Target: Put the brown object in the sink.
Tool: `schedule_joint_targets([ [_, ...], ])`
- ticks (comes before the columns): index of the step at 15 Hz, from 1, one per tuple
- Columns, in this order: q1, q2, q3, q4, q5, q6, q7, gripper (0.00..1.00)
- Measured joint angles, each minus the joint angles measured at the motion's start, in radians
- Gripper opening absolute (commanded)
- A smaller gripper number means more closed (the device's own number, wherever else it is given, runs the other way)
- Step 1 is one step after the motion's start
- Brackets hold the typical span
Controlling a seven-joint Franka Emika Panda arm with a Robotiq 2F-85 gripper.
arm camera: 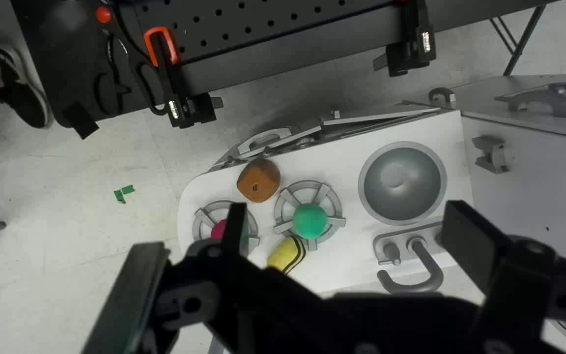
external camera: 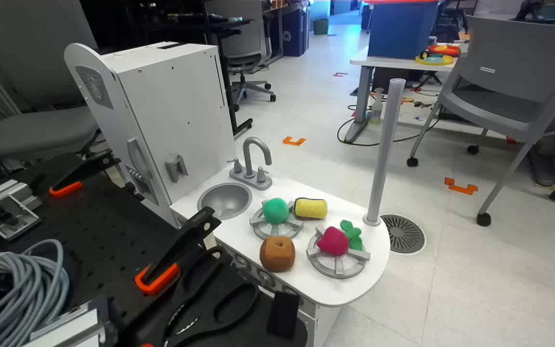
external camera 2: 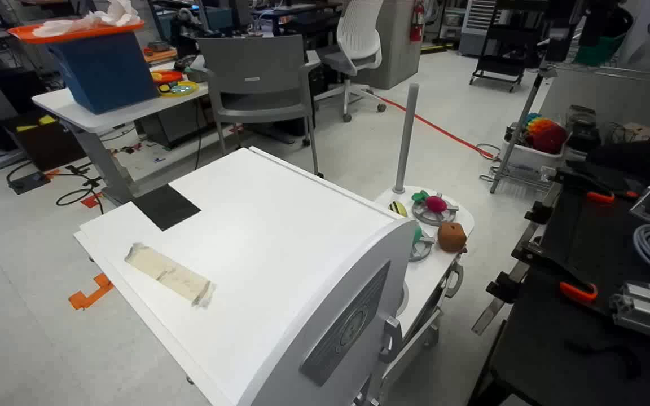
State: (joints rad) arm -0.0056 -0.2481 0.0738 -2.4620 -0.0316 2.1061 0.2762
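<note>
Looking through the wrist view, we find the gripper (arm camera: pixel 352 233) spread wide, fingers (arm camera: pixel 469 241) well apart, the white counter (arm camera: pixel 347 260) showing between them. The brown block (arm camera: pixel 258 180) sits on the counter at the front edge, just beside the burner (arm camera: pixel 337 222) carrying a green ball (arm camera: pixel 310 221); we pick it out in both exterior views too, a small hole in its top. We note the sink (arm camera: pixel 403 184) set in the counter past that burner, the faucet (external camera: pixel 248 166) at its rear. A yellow toy (external camera: pixel 311 208) lies near the ball. By the other burner (external camera: pixel 338 266) we log a pink piece (external camera: pixel 333 241) and a green leaf (external camera: pixel 353 235). A grey post (external camera: pixel 386 149) stands upright at the rounded end; a white cabinet (external camera: pixel 176 96) rises at the sink end. On a black bench (external camera: pixel 113 221) alongside, we see a cable coil (external camera: pixel 58 282) and an orange-tipped clamp (external camera: pixel 178 248).
</note>
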Motion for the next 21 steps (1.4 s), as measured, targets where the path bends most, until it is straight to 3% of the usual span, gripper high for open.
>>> schedule_joint_targets([
  [8,0.0,0.001,0.0,0.002,-0.002,0.0,0.0,1.0],
  [11,0.0,0.05,0.0,0.009,-0.018,0.054,0.008,1.0],
  [17,-0.002,0.386,-0.026,0.083,-0.14,0.317,0.076,1.0],
  [21,0.029,0.666,-0.104,0.201,-0.218,0.443,0.135,1.0],
])
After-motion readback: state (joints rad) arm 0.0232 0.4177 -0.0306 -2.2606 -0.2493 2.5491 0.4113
